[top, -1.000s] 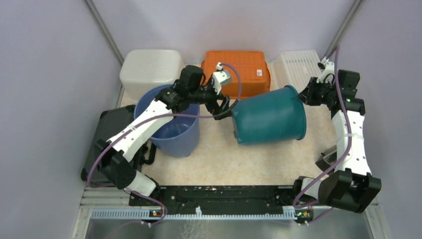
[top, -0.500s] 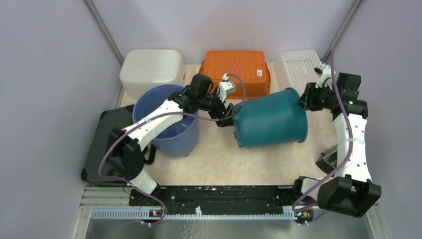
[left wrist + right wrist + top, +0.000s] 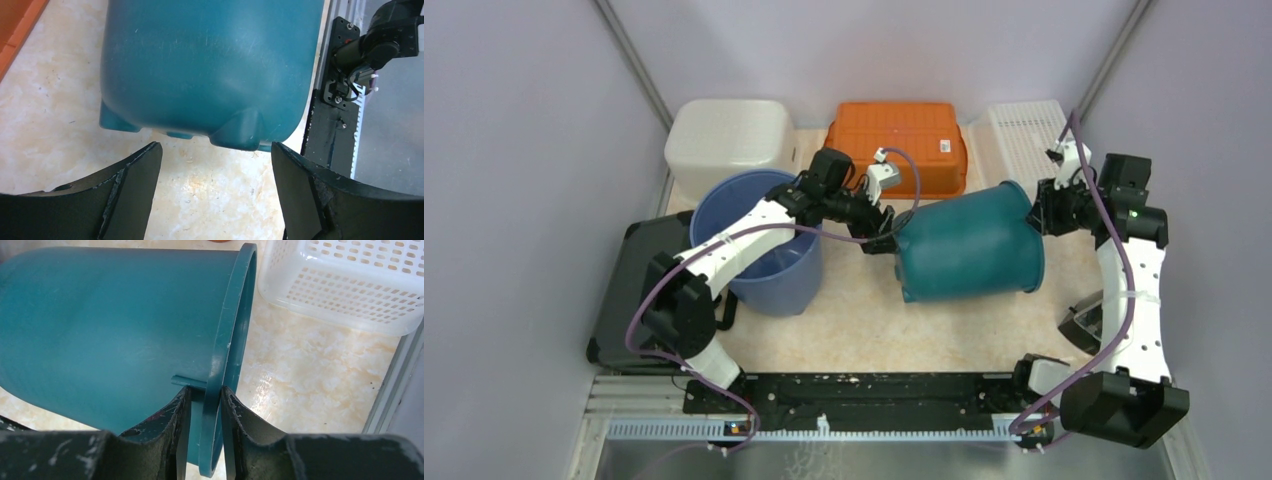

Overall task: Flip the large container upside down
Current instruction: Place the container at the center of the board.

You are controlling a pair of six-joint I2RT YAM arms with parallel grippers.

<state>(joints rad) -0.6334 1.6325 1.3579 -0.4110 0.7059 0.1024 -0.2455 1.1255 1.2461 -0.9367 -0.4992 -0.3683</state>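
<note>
**A:** How is the right pincer (image 3: 206, 396) set?

**B:** It is seen nearly shut. The rim of the teal container (image 3: 100, 325) is pinched between its two fingers, one on the wall side of the flange and one on the mouth side.

**A:** And the left pincer (image 3: 216, 148)?

**B:** It is spread wide and nothing is held. The container's footed base lies just ahead of it, across the gap. Whether either finger touches that base cannot be told for sure.

**A:** Where is the container placed?

**B:** It is laid on its side on the bench (image 3: 60, 115), between the two pincers, with its mouth toward the right one. A white basket (image 3: 350, 285) is seen just beyond the right pincer, and a blue bucket (image 3: 764, 240) lies under the left arm.

**A:** Which step is in hand?

**B:** The tipping is judged about half done, since the mouth is not yet down. For the next move, the base would need to be raised by the left pincer while the rim is lowered and turned under. The thin rim grip could be lost.
</note>
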